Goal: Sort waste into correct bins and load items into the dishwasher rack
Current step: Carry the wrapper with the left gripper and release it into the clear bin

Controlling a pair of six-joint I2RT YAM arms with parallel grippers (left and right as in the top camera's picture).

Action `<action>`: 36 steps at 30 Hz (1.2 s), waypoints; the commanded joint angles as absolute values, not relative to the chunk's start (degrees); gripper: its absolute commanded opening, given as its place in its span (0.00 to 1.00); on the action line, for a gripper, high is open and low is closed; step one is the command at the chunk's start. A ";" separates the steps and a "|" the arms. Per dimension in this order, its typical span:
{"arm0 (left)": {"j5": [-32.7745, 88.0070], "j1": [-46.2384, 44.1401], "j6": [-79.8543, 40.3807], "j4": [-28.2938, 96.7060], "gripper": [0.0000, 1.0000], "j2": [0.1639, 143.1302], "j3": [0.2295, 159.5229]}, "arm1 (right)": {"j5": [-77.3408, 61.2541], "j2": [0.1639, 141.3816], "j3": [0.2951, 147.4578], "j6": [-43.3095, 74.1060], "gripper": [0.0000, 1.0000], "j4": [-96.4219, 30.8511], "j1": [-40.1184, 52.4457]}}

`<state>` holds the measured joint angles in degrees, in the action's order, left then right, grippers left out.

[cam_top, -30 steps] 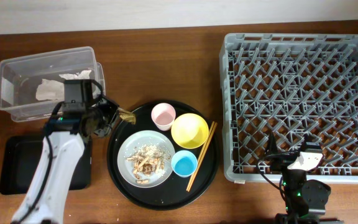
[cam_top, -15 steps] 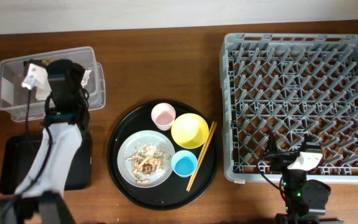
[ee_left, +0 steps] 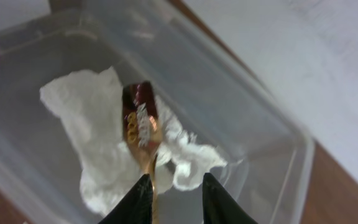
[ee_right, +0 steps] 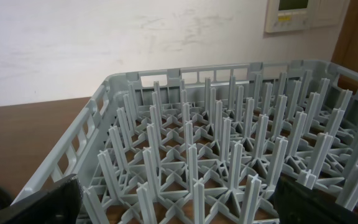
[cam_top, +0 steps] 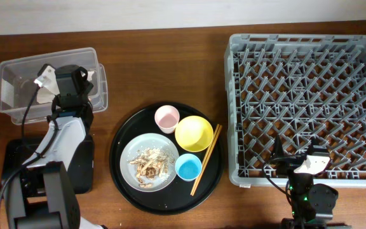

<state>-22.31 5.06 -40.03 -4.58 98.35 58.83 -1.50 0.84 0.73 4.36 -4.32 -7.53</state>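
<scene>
My left gripper (ee_left: 176, 180) hangs over the clear tub (ee_left: 278, 143), its jaws a little apart. A brown wrapper (ee_left: 140, 121) dangles against the inner side of the left finger, above a crumpled white napkin (ee_left: 98, 124) lying in the tub. Overhead, the left gripper (cam_top: 54, 81) is above the tub (cam_top: 18, 67). The grey plate (cam_top: 132, 152) with food scraps (cam_top: 150, 164), pink cup (cam_top: 167, 118), yellow bowl (cam_top: 193, 133), blue cup (cam_top: 188, 166) and chopsticks (cam_top: 206, 159) sit on the round tray. My right gripper (ee_right: 179, 205) stands open and empty at the near edge of the dishwasher rack (cam_top: 307, 95).
The shallow black rectangular tray (cam_top: 14, 168) lies at the front left, partly under my left arm. The large round black tray (cam_top: 119, 184) holds the dishes in the middle. The rack's pegs (ee_right: 210, 124) fill the right wrist view.
My left arm carried the brown wrapper from the round tray's edge up over the clear tub, and its jaws have parted. The right arm has not moved.
</scene>
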 commanded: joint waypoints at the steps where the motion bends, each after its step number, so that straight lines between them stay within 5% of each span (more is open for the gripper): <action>1: -21.78 5.43 -38.96 -0.19 0.27 98.87 58.98 | -1.21 0.47 0.32 4.78 0.99 -4.51 -7.90; 12: -16.45 5.43 -38.94 8.45 0.27 95.15 58.98 | -1.21 0.47 0.32 4.78 0.99 -4.49 -7.90; 26: -13.37 5.37 -38.54 -3.31 0.32 92.64 58.98 | -1.21 0.47 0.32 4.78 0.99 -4.49 -7.90; 36: -5.76 4.78 -23.51 -7.62 0.27 99.81 58.98 | -1.21 0.47 0.32 4.78 0.99 -4.51 -7.90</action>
<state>-6.81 4.80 -29.52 -7.90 99.68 58.89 -1.50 0.84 0.73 4.36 -4.32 -7.53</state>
